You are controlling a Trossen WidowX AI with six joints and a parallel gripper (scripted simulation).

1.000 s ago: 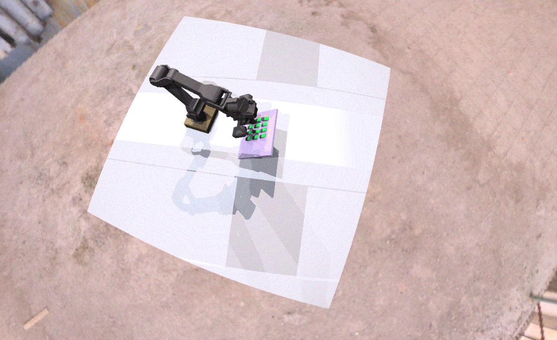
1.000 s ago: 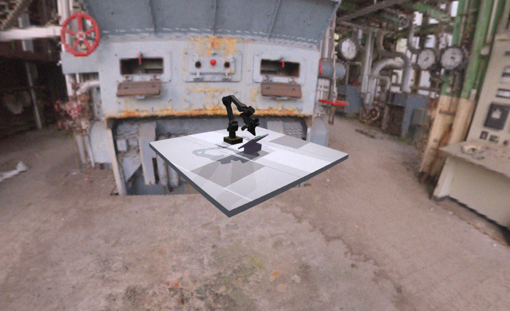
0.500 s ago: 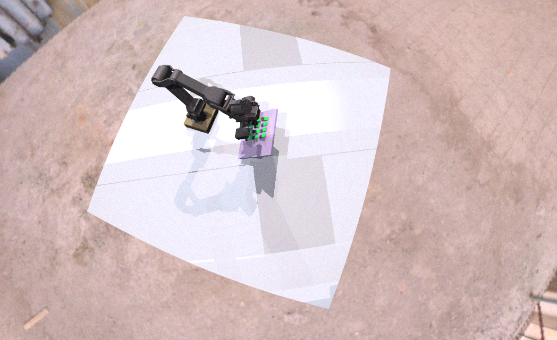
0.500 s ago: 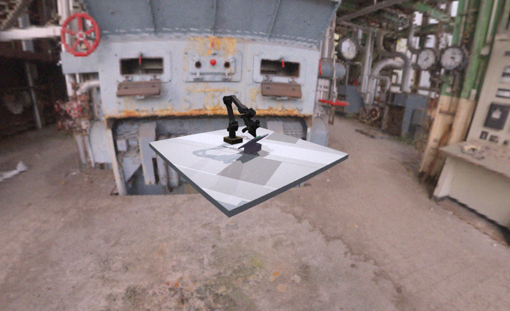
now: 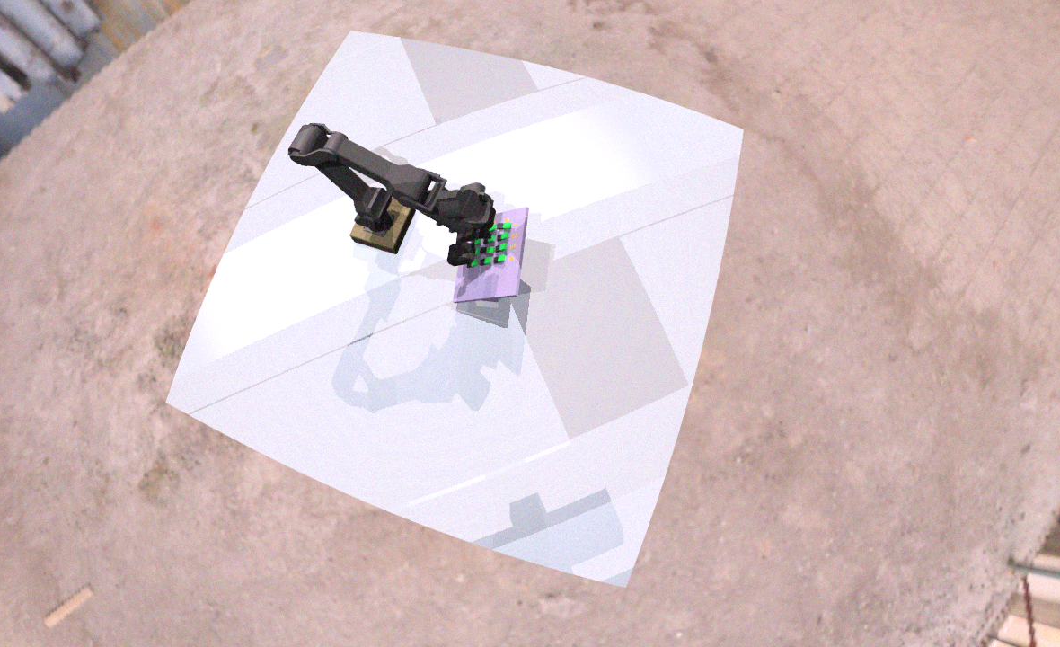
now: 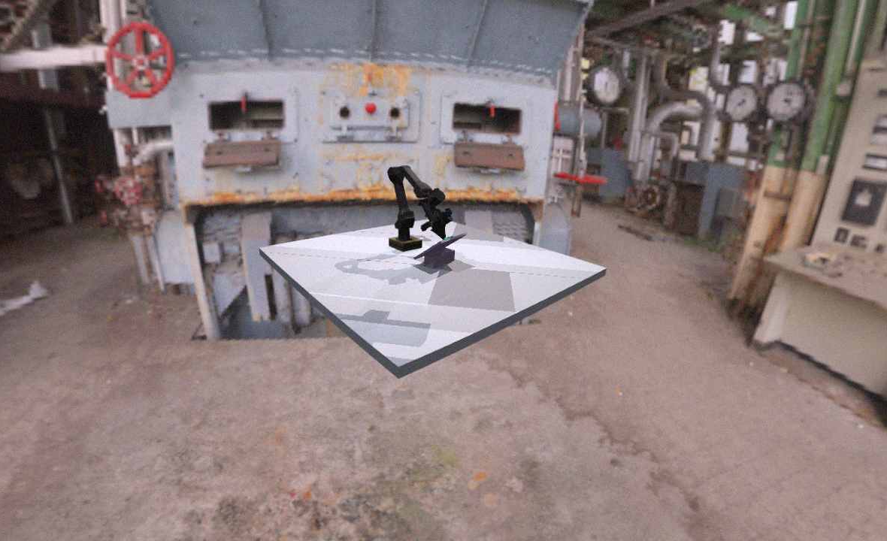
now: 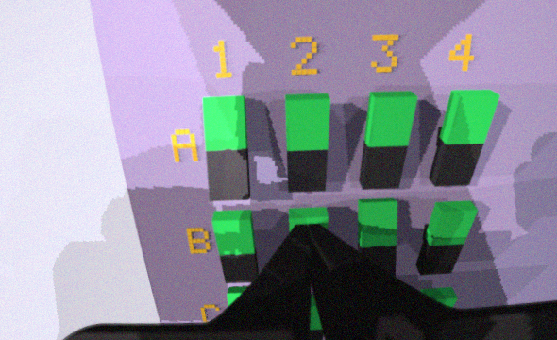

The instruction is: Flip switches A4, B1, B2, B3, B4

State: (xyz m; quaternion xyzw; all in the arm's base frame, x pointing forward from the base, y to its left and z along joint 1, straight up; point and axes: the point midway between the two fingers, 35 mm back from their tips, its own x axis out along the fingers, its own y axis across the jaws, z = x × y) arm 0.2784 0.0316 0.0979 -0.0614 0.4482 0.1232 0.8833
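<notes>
The lilac tilted panel [image 5: 506, 277] [image 6: 456, 236] [image 7: 143, 236] bears green-and-black switches. My shut gripper [image 5: 486, 234] [image 6: 443, 237] [image 7: 311, 228] has its fingertips at B2; contact cannot be told. In the wrist view, A4 [image 7: 469, 118], B1 [image 7: 235, 233] and B4 [image 7: 452, 222] seem to have the green far end raised. B3 [image 7: 378, 217] seems to have the black near end raised. B2 [image 7: 308, 217] shows only a strip of green; the fingers hide the rest. A2 [image 7: 307, 123] and A3 [image 7: 392, 118] look green end up, A1 [image 7: 226, 175] black end up.
The C row is mostly hidden behind the fingers, with C1 [image 7: 236, 297] and C4 [image 7: 441, 297] partly showing. The arm's base [image 5: 381, 233] [image 6: 404, 243] stands beside the panel on the white table [image 5: 437, 450] [image 6: 392, 343]. Shadows lie across the panel and table.
</notes>
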